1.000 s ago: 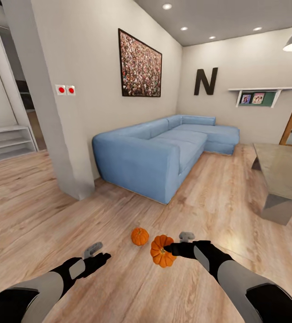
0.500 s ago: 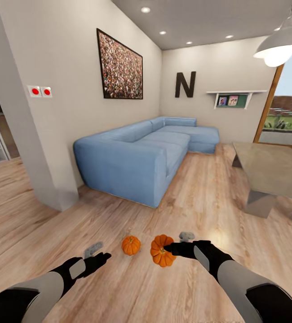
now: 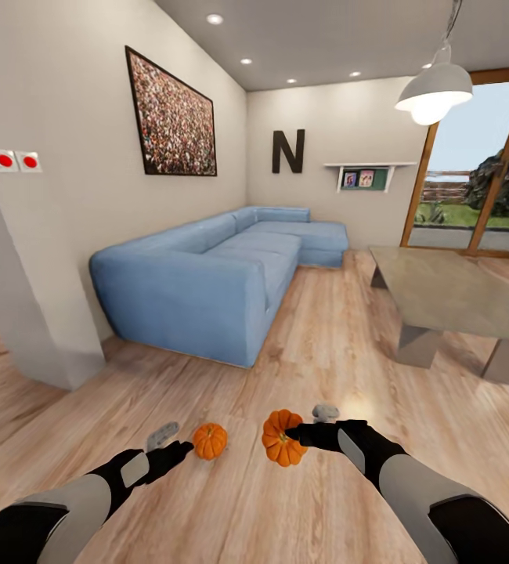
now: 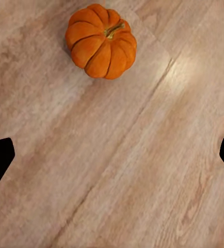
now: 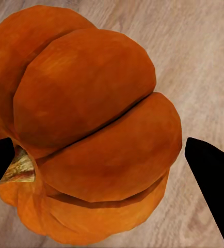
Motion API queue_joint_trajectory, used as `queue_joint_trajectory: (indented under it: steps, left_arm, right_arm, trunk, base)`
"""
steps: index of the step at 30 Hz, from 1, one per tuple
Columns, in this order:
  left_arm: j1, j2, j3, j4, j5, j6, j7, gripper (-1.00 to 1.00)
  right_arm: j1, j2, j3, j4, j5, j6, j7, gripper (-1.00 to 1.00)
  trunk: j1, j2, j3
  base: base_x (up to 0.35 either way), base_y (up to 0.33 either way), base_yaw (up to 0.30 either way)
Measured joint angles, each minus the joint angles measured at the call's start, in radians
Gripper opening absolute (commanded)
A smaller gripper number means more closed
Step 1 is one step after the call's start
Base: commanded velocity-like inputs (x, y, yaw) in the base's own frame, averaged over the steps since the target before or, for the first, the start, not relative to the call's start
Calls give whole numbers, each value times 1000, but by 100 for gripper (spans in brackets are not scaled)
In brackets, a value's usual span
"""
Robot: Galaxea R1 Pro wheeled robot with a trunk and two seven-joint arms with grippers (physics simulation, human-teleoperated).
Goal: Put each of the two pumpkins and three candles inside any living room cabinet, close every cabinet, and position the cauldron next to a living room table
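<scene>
Underneath, light wooden plank floor.

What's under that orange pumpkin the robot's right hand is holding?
Beneath the ribbed orange pumpkin held in the right gripper lies light wooden plank floor. The patch directly below it is covered by the pumpkin itself.

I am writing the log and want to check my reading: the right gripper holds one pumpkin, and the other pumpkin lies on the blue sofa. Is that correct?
Not quite. The right gripper does hold one pumpkin, but the other pumpkin lies on the wooden floor in front of the left gripper, not on the blue sofa. The head view shows this; the left wrist view also shows it resting on the planks.
</scene>
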State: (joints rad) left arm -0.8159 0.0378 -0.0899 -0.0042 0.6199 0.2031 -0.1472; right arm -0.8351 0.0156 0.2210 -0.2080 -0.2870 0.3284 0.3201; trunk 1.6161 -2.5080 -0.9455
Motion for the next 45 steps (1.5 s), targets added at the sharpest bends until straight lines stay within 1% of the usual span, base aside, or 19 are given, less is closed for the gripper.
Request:
queue_joint_trajectory:
  steps: [11, 17, 25, 31, 38, 45]
  left_arm:
    - [0, 0, 0, 0, 0, 0, 0, 100]
    - [0, 0, 0, 1, 0, 1, 0, 100]
    - [0, 1, 0, 1, 0, 1, 0, 100]
    - [0, 1, 0, 1, 0, 1, 0, 100]
    - [0, 1, 0, 1, 0, 1, 0, 100]
    - [0, 0, 0, 1, 1, 1, 0, 100]
  right_arm:
    - [0, 0, 0, 0, 0, 1, 0, -100]
    - [0, 0, 5, 0, 2, 1, -1, -100]
    - [0, 0, 6, 0, 2, 2, -2, -100]
    - [0, 0, 4, 0, 0, 4, -4, -100]
    - [0, 0, 3, 0, 0, 4, -5, -100]
    - [0, 0, 5, 0, 1, 4, -5, -100]
  trunk:
    - [0, 0, 0]
    - [0, 0, 0]
    - [0, 0, 0]
    - [0, 0, 0]
    - [0, 0, 0]
    - [1, 0, 0]
  base:
    - [163, 256, -236]
    - [160, 252, -77]
    - [108, 142, -7]
    - [78, 259, -211]
    - [-12, 247, -256]
    - [-133, 281, -39]
